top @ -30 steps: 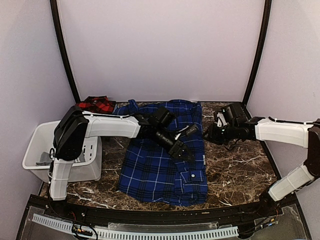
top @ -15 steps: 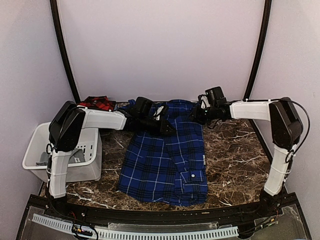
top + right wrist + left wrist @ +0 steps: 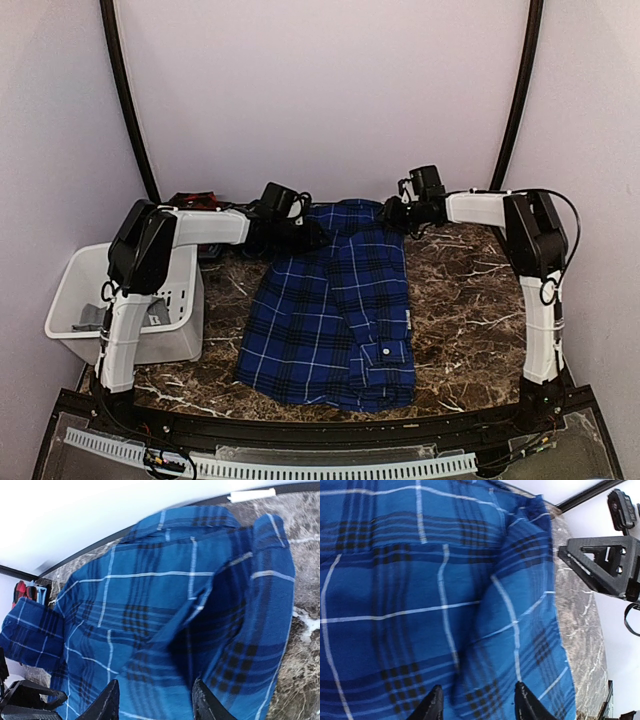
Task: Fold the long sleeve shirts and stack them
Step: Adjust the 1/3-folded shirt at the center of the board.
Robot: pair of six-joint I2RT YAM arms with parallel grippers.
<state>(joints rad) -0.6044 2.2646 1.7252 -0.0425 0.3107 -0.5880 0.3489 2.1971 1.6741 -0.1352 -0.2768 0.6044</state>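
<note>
The dark blue plaid long sleeve shirt (image 3: 325, 315) lies spread on the marble table, folded lengthwise, with a white button showing near its front right. My left gripper (image 3: 310, 238) is over the middle of its far part and my right gripper (image 3: 390, 215) at its far right corner. In the left wrist view the left gripper (image 3: 479, 707) stands open just over blue cloth (image 3: 420, 580), nothing pinched. The right gripper (image 3: 156, 705) likewise stands open above the shirt (image 3: 165, 595). The red-and-black shirt (image 3: 190, 203) lies bunched at the back left, partly behind the left arm.
A white plastic bin (image 3: 70, 290) stands at the table's left edge beside the left arm. Black frame posts (image 3: 510, 120) rise at the back corners against the wall. Bare marble table (image 3: 470, 310) shows to the right of the shirt.
Both grippers moved from the shirt's middle and right side to the middle of its far part and its far right corner near the back wall. Both sets of jaws have opened wider.
</note>
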